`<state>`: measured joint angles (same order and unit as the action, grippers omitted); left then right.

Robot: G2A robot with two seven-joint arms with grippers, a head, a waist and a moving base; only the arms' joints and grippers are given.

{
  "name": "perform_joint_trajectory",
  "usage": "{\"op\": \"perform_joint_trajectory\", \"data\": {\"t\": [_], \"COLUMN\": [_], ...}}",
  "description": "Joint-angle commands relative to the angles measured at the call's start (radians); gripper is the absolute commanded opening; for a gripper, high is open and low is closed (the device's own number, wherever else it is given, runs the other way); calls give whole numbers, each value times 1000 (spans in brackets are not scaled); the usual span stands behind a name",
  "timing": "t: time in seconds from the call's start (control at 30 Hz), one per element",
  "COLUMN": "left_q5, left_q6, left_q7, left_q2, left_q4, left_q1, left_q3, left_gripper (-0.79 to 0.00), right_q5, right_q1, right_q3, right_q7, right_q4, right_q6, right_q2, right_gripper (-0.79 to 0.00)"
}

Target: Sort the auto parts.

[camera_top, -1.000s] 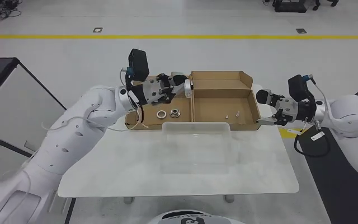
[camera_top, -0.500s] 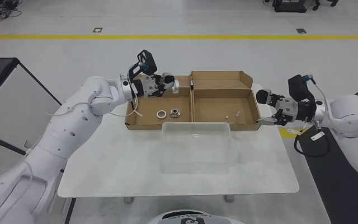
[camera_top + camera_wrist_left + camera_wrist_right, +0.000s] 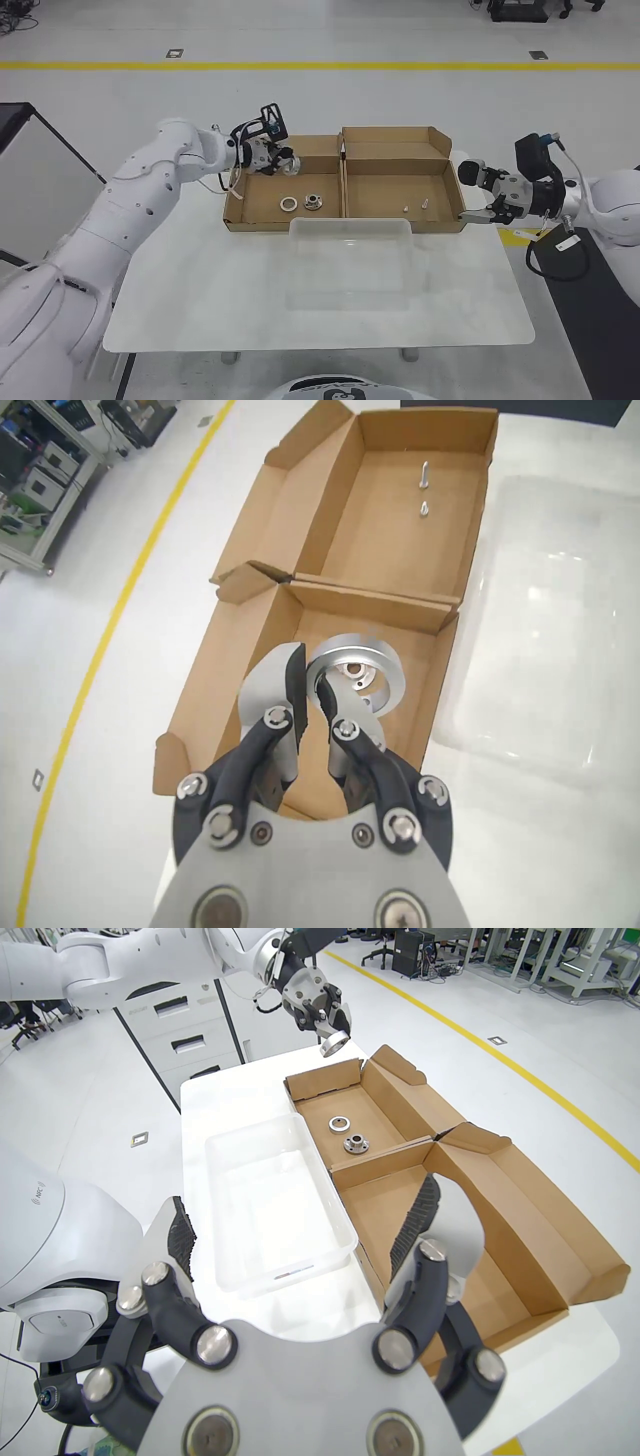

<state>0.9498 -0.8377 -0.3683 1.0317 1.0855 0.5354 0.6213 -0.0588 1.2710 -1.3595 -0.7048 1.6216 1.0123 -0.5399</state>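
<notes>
My left gripper (image 3: 281, 158) hangs over the middle of the far side of the left cardboard box (image 3: 262, 212), shut on the rim of a silver wheel (image 3: 356, 676); one finger is inside the wheel, one outside. The right wrist view shows that wheel (image 3: 334, 1044) held above the box. A flat silver ring (image 3: 287, 204) and a flanged hub (image 3: 314, 201) lie on this box's floor. The right cardboard box (image 3: 385, 190) holds two small metal pins (image 3: 405, 208) (image 3: 424, 203). My right gripper (image 3: 478, 196) is open beside the right box's outer end.
A clear plastic tray (image 3: 350, 224) stands on the white table (image 3: 200, 300), against the near sides of both boxes. Both boxes have raised flaps along their far sides. A yellow floor line (image 3: 100, 65) runs behind the table.
The left arm swung to the left, carrying the silver wheel from near the divider between the boxes to over the middle of the left box's far side. The right arm has kept still.
</notes>
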Motion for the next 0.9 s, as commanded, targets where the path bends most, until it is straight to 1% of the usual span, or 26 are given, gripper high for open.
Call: {"op": "perform_joint_trajectory", "data": {"t": [0.0,0.2,0.33,0.5,0.7,0.87], "left_q5": [40,128,235,349,423,471], "left_q6": [4,2,-22,-62,-88,-84], "left_q7": [5,27,38,78,137,184], "left_q2": [13,62,91,124,167,204], "left_q4": [-40,-164,-230,-318,-400,-471], "left_q1": [-11,-50,-82,-113,-128,-130], "left_q3": [-22,-85,-132,-182,-227,-258], "left_gripper": [-785,-785,-785,-785,-785,-785], "right_q5": [0,0,0,0,0,0], "right_q1": [0,0,0,0,0,0], "right_q3": [0,0,0,0,0,0], "right_q7": [0,0,0,0,0,0], "right_q4": [0,0,0,0,0,0], "right_q6": [0,0,0,0,0,0], "right_q2": [0,0,0,0,0,0], "right_gripper": [0,0,0,0,0,0]}}
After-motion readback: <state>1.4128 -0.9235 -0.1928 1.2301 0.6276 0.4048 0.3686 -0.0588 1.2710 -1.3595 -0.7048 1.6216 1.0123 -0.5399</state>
